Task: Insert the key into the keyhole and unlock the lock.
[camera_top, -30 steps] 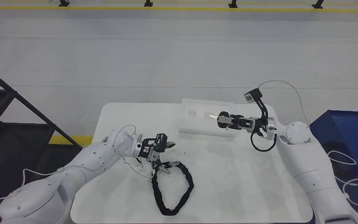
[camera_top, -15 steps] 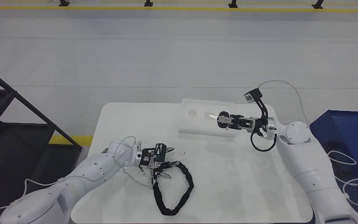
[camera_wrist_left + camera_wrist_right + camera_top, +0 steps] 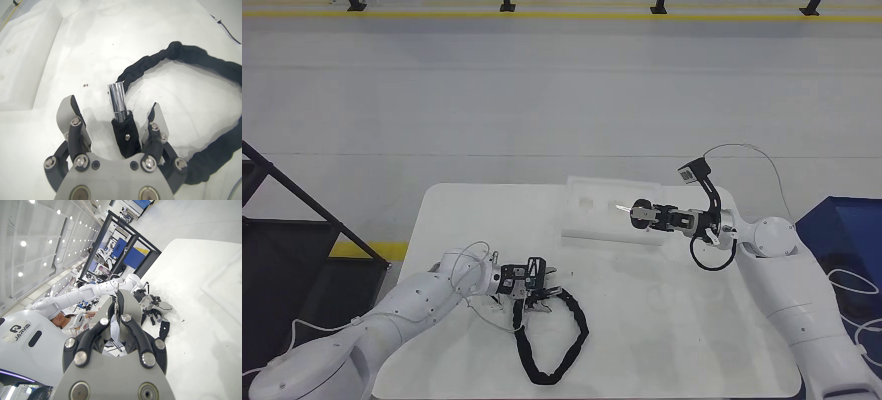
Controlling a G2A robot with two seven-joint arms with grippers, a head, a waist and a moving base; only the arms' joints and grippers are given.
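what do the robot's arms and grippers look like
The left arm and right arm are smooth white shells with thin cables looping near the wrists. The left gripper and right gripper have grey metal bases, black linkages, silver screws and black-padded fingers.

The chain lock [image 3: 552, 350] is laid on the bench [image 3: 672, 330] at 7 o'clock, its cylinder [image 3: 117, 98] flanked by the left tool [image 3: 113, 109]. At 12 o'clock, the key [image 3: 620, 208] is pinched in the right tool [image 3: 633, 212] over the tray [image 3: 587, 220].
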